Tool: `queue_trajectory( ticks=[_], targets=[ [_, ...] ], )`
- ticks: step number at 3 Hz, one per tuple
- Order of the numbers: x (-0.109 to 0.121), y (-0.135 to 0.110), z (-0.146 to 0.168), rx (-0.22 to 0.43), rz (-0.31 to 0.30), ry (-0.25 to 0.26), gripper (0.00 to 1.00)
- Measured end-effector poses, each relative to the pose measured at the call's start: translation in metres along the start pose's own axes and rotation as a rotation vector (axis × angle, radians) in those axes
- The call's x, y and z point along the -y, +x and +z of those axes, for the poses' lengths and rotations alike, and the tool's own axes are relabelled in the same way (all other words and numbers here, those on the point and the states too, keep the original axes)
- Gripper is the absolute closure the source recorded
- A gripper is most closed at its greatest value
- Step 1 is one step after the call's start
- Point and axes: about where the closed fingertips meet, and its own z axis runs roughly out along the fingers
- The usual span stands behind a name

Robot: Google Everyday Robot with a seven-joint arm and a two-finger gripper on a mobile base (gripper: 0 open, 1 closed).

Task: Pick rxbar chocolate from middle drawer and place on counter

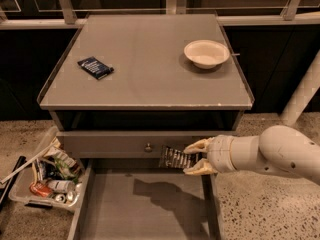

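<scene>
My gripper (192, 158) reaches in from the right and is shut on the rxbar chocolate (175, 158), a flat black bar with pale stripes. The bar hangs above the open middle drawer (140, 209), level with the grey drawer front (110, 145) and just right of its round knob. A shadow of arm and bar falls on the drawer's bare grey floor. Above it spreads the grey counter (145, 64), well clear of the gripper.
A dark blue packet (95, 67) lies on the counter's left side and a white bowl (206, 53) on its right. A clear bin of assorted trash (47, 174) sits on the floor left of the drawer. A white post (305, 89) stands at the right.
</scene>
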Motion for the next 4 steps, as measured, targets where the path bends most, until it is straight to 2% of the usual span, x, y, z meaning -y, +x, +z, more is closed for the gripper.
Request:
queue_trajectory(
  ticks=[1,2,3,4],
  targets=[
    [0.021,-0.025,-0.028,0.040,-0.060,0.018,1.00],
    [0.057,-0.058,-0.063,0.080,-0.138,0.039,1.00],
    [0.095,-0.088,-0.086,0.104,-0.195,0.046,1.00],
    [0.126,-0.113,-0.095,0.118,-0.243,0.054,1.00]
  ],
)
